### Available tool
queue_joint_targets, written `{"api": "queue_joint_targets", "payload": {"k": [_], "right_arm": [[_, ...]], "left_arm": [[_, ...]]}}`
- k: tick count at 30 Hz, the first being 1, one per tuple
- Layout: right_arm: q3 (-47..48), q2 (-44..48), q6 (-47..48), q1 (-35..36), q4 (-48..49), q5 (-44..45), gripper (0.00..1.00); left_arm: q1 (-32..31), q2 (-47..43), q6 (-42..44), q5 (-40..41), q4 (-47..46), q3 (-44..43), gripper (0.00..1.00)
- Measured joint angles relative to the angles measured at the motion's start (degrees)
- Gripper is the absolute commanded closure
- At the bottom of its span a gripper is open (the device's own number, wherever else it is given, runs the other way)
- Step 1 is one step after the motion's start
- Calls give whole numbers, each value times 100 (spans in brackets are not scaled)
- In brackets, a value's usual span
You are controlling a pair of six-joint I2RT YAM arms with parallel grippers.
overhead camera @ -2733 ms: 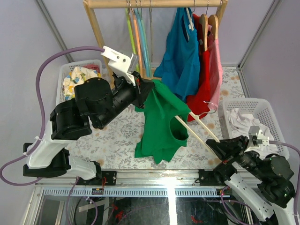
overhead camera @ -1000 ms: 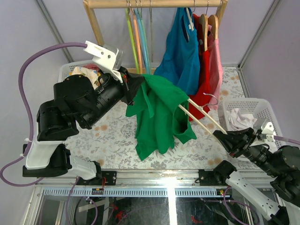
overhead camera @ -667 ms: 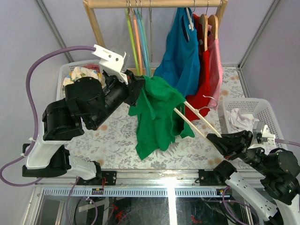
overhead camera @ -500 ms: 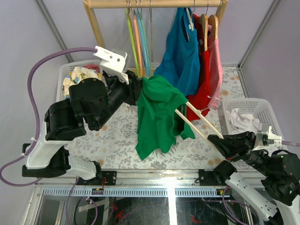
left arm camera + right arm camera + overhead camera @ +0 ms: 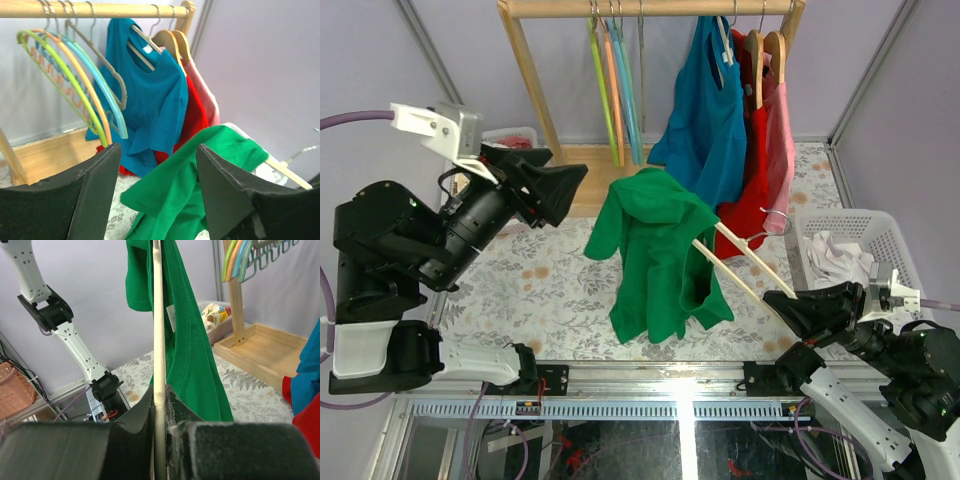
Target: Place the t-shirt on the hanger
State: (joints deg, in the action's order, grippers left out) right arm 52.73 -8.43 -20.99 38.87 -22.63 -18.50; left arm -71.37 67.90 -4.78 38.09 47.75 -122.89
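The green t-shirt (image 5: 660, 250) hangs draped over the far end of the pale wooden hanger (image 5: 750, 254), above the floral table. My right gripper (image 5: 795, 305) is shut on the near end of one hanger arm. In the right wrist view the arm (image 5: 158, 315) runs up from the pinched jaws (image 5: 159, 395), with the shirt (image 5: 190, 355) beside it. My left gripper (image 5: 555, 190) is open and stands left of the shirt, apart from it. Its wrist view shows nothing between the fingers (image 5: 157, 146), with the shirt (image 5: 190, 185) and the hanger tip (image 5: 285, 172) beyond.
A wooden rack (image 5: 650, 8) at the back carries green, orange and blue hangers (image 5: 615, 80), a blue garment (image 5: 705, 120) and a red garment (image 5: 755, 170). A white basket (image 5: 895, 235) with pale cloth stands at the right. Another basket (image 5: 515, 135) sits at the back left.
My left gripper let go of the t-shirt, opened, and drew back to the left. The shirt now hangs from the hanger alone. The right gripper has kept its hold.
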Motion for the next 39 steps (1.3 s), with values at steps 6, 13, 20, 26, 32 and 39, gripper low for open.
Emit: {"api": "queue_joint_targets", "payload": {"k": [6,13,20,26,32,39], "right_arm": [[-7,-61,-20,0,-190,247,100],[-184,-546,-256,0,221,562,100],[-358,-1224,-597,0,625,717,100],[-363,-1307,-782,0,774,704,100],[-363,-1305,-870,0,859,682,100],[-330,-1217,-925,0,833,619,100]], "left_arm": [[0,72,-44,-535,-33,411,41],[-219,387,-374,-625,-48,1316,44],[-1211,507,-479,529,-238,1759,42],[-1622,831,-181,1788,-964,2057,39],[-1628,935,503,2367,-2194,2900,37],[-1351,997,918,2428,-3064,2986,48]]}}
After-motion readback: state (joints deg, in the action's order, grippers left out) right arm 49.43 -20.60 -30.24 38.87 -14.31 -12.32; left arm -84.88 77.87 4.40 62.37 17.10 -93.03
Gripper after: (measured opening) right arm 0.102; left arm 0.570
